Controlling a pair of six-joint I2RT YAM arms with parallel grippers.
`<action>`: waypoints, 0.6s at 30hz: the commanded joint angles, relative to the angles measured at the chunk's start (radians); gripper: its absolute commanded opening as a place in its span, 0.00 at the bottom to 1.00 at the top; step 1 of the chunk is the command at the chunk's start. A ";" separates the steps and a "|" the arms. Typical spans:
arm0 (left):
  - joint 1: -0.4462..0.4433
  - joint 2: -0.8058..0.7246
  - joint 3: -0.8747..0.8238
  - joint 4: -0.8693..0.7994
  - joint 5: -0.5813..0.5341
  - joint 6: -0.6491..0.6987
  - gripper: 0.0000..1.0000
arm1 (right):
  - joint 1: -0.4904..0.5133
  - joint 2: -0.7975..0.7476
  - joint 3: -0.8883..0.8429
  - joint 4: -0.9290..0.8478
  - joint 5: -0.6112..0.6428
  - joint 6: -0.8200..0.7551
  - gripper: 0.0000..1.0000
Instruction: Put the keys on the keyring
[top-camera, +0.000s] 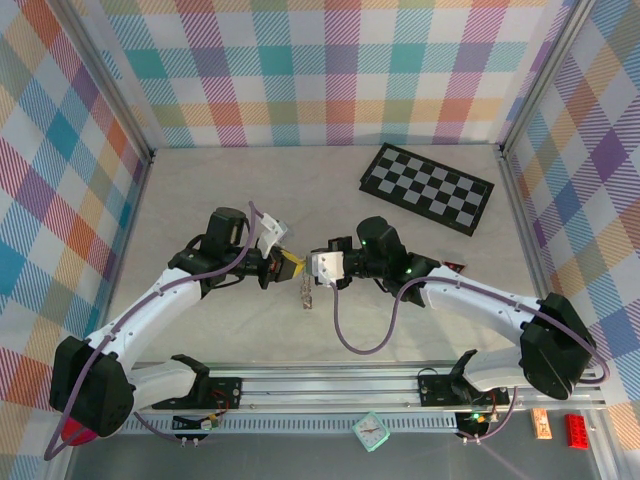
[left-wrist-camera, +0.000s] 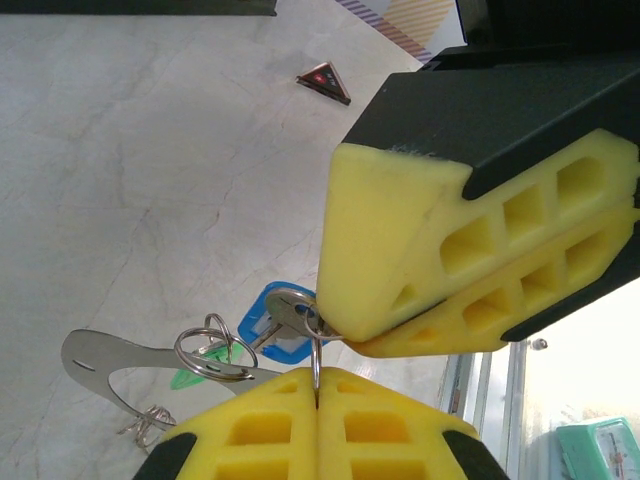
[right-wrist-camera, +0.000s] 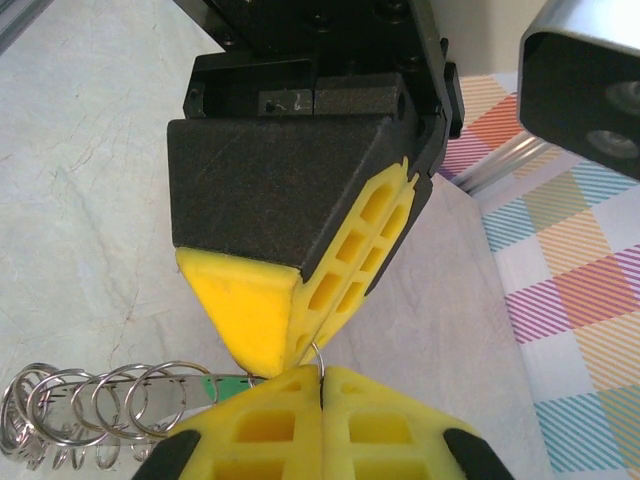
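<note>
Overhead, I see my left gripper (top-camera: 287, 264) and right gripper (top-camera: 316, 266) tip to tip at the centre of the table (top-camera: 230, 200), both closed. One small metal bundle (top-camera: 305, 295) hangs at 6 o'clock from them. One chequered board (top-camera: 428, 188) lies at 1 o'clock.

In the left wrist view, the left gripper (left-wrist-camera: 316, 385) is clamped on a thin wire ring (left-wrist-camera: 316, 362), and the right gripper (left-wrist-camera: 335, 335) pinches it from 1 o'clock. I count one blue-headed key (left-wrist-camera: 262, 325) touching this ring, one green key head (left-wrist-camera: 190, 378), two overlapping split rings (left-wrist-camera: 215, 350), and one flat grey hoop (left-wrist-camera: 100, 355), probably the keyring.

In the right wrist view, the right gripper (right-wrist-camera: 322, 385) grips the same wire, with the left gripper (right-wrist-camera: 285, 365) at 12 o'clock. About six small rings (right-wrist-camera: 90, 410) stand at 9 o'clock. I judge the threading half done; whether the blue key is fully on, I cannot tell.
</note>
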 joint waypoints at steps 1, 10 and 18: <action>-0.005 -0.007 0.027 0.025 0.039 -0.013 0.00 | 0.004 0.010 0.025 -0.039 -0.039 -0.003 0.00; -0.005 -0.006 0.031 0.025 0.019 -0.014 0.00 | 0.008 -0.001 0.030 -0.071 -0.073 -0.006 0.00; -0.005 -0.010 0.032 0.025 0.016 -0.019 0.00 | 0.012 0.011 0.044 -0.120 -0.093 -0.014 0.00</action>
